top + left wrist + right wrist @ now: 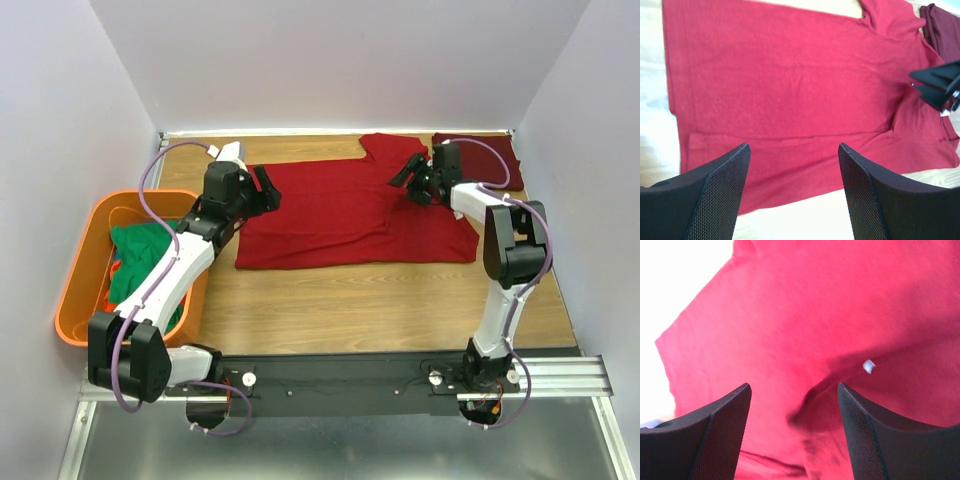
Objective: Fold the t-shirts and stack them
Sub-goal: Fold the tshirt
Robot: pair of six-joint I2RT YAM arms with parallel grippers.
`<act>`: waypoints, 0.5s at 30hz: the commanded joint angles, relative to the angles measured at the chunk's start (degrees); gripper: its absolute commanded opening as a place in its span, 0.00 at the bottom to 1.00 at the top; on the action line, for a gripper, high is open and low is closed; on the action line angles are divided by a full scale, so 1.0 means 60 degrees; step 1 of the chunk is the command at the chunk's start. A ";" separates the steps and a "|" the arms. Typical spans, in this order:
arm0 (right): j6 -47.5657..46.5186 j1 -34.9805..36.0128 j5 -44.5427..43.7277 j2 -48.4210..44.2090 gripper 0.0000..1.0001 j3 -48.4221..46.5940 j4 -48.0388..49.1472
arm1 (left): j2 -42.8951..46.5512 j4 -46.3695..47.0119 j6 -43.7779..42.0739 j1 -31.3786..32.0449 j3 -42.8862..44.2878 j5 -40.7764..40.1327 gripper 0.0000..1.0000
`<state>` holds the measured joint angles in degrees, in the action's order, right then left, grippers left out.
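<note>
**Red tee laid flat mid-table, both arms over it, nothing gripped**

1. Table (380,300): pale wood top, walled on three sides, with the arm bases along the near edge.

2. Red tee (330,215): the largest cloth item. It lies flat across the middle and back of the table, with its long side running left to right. One sleeve points toward the far wall. In the left wrist view (790,85) the hem lies at the left, and a long crease runs parallel to the lower edge.

3. Tub (75,290): orange plastic, standing at the left edge of the table beside the left arm (170,270).

4. Green tees (140,250): bunched inside the tub, unfolded. How many there are cannot be told.

5. Maroon tee (500,160): a compact folded piece in the back right corner, just beside the red tee's right end. It is partly hidden by the right arm (500,240). Its edge also shows at the upper right of the left wrist view (942,30).

6. Left jaws: poised over the left end of the red tee. The fingers (715,195) are spread wide with nothing between them, and the cloth lies below.

7. Right jaws: over the right end of the red tee, near the collar area. The fingers (715,435) are parted and grip nothing. The red cloth (840,315) beneath them is rumpled into a dark fold.
</note>
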<state>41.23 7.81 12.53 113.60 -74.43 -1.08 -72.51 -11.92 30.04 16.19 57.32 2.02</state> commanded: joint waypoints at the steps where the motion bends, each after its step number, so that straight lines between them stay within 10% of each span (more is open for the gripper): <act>1: 0.0203 0.0031 0.0576 0.0387 0.77 -0.0849 0.0092 | -0.0321 0.0288 0.1084 -0.0075 -0.0456 -0.0249 0.79; 15: 0.0525 -0.0408 -0.1400 -0.2789 0.76 0.2442 -0.0054 | -0.0981 0.0874 0.2990 0.0217 -0.1540 -0.1771 0.79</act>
<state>42.48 6.85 9.52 101.91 -65.84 -0.16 -77.17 -8.73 43.53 16.36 49.45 -2.85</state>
